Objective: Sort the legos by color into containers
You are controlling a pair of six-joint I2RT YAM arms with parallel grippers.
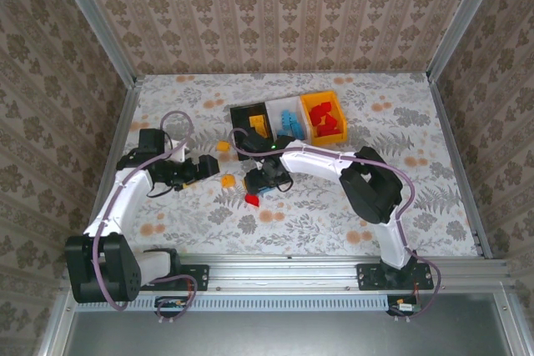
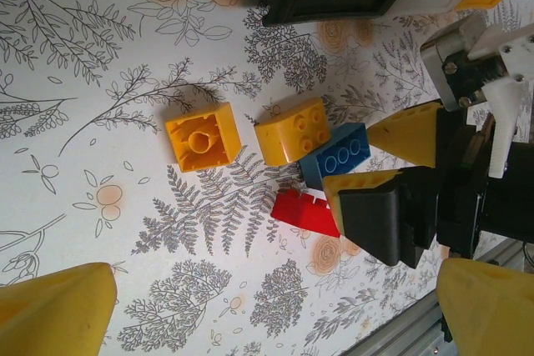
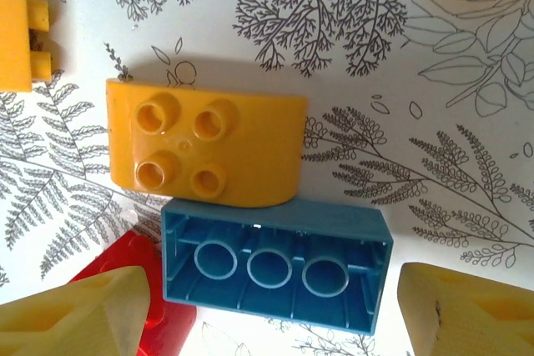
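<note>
Loose legos lie mid-table: an upside-down light blue brick (image 3: 275, 268), a studded yellow brick (image 3: 204, 152) touching its far side, a red brick (image 3: 117, 263) at its left end, and another yellow brick (image 2: 203, 137) further off. My right gripper (image 3: 271, 310) is open and straddles the blue brick, one fingertip beyond each end with small gaps. My left gripper (image 1: 203, 168) is open and empty, left of the cluster, well above the table. At the back stand the containers: black tray (image 1: 240, 114) with yellow bricks, white tray (image 1: 277, 108) with blue, orange-yellow tray (image 1: 332, 99) with red.
One more yellow brick (image 1: 223, 146) lies between the left gripper and the black tray. The right arm (image 1: 334, 160) arches across the table in front of the trays. Patterned walls enclose the table; a metal rail (image 1: 284, 266) runs along the near edge.
</note>
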